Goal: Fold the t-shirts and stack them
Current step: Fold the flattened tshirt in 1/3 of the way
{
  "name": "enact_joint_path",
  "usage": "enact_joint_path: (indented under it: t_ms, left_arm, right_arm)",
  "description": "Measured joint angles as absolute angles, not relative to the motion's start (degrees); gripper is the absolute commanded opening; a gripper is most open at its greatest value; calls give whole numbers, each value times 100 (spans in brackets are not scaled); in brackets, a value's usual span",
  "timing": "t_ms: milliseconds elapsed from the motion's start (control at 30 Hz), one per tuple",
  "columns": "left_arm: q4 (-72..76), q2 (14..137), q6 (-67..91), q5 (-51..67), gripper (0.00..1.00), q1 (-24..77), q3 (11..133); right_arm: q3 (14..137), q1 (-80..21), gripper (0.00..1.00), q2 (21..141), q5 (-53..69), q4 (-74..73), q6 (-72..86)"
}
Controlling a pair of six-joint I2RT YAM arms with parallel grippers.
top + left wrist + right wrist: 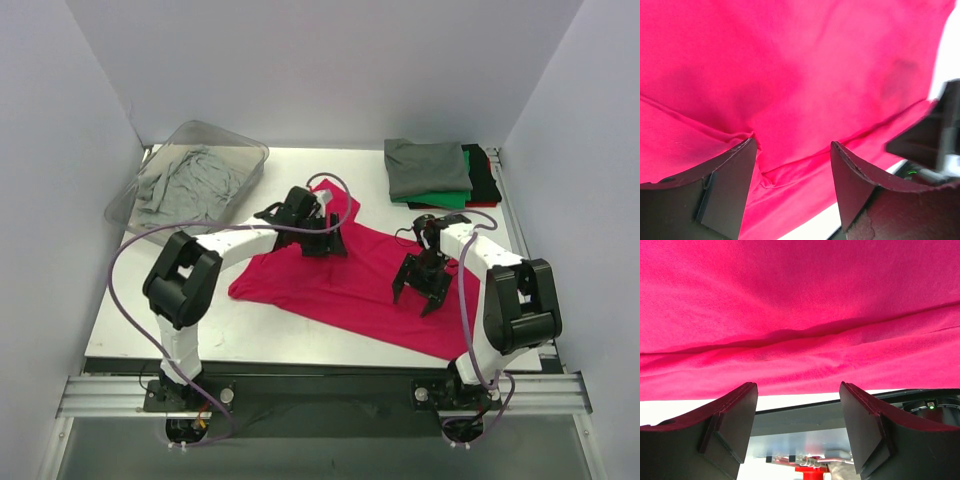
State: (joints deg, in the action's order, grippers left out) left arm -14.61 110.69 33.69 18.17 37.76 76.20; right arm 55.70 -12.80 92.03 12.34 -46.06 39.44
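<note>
Red shirt (345, 285): laid rumpled and unfolded mid-table. Left gripper (322, 240): fingers apart over a raised crease, nothing held. Right gripper (420, 290): wide, empty, near the hem. Risk: one layer alone could be pinched, so the fold is skewed.

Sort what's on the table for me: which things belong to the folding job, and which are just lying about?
Job: magenta shirt, spread out, centre; folded stack, far right; light grey shirt, crumpled in the bin.
Lying about: bin, only a holder; table.
</note>
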Motion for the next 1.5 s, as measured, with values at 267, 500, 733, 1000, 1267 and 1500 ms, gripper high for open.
enact_joint_path:
  t_ms: [267,500,733,1000,1267,1500]
  left_arm:
    - [-283,10578,4025,2550,73,2812,6707]
    - [-377,10499,3723,2394,73,2543,6479]
    - [-611,10409,3435,1992,74,2545,5996]
    - [-567,10033,3295,1599,75,2552,5505]
    - [-548,9336,3264,1258,75,2552,4746]
    - [-578,8720,3354,1260,76,2674,4132]
  right_arm:
    - [5570,-1280,68,9201,1229,-4604,3944]
    - [5577,-1273,68,9201,1214,-4606,3942]
    - [5653,-1194,68,9362,1066,-4521,3889]
    - [5655,-1109,68,9998,943,-4261,3809]
    - [5758,-1046,68,10237,1033,-4272,3632]
    - [5961,-1041,68,10451,1068,-4429,3463]
